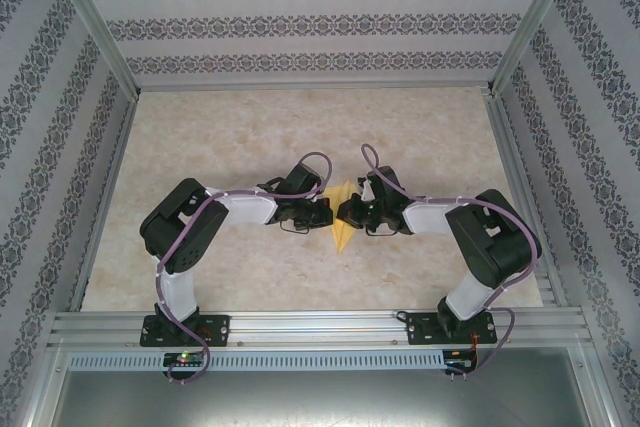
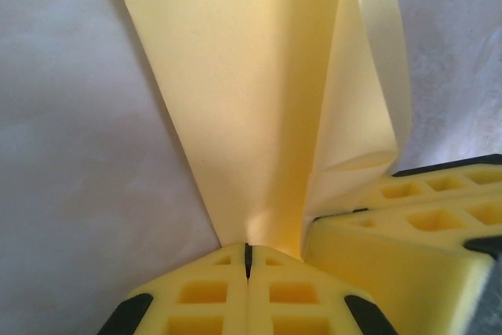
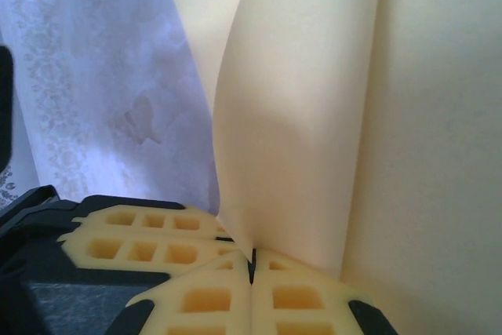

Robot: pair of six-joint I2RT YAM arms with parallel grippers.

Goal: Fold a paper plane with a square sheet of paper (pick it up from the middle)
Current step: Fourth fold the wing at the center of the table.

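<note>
Mustard-yellow and creased, the sheet of paper [image 1: 341,219] is held up over the middle of the marble-patterned table [image 1: 250,137], between the two wrists. From above, its long axis runs from far to near, and it narrows to a tip that points toward the near edge. The left gripper [image 2: 247,260] has its foam-padded jaws pressed together on the paper's narrow end. From that pinch the sheet fans out wider, with a folded flap curling along its right side. The right gripper [image 3: 252,263] is likewise clamped tight on the paper. One layer rises from its pinch as a curved panel and another broad layer lies flat to the right. The two pincers meet almost tip to tip, and the right gripper's fingers [image 2: 423,209] sit just beside the left one's.
</note>
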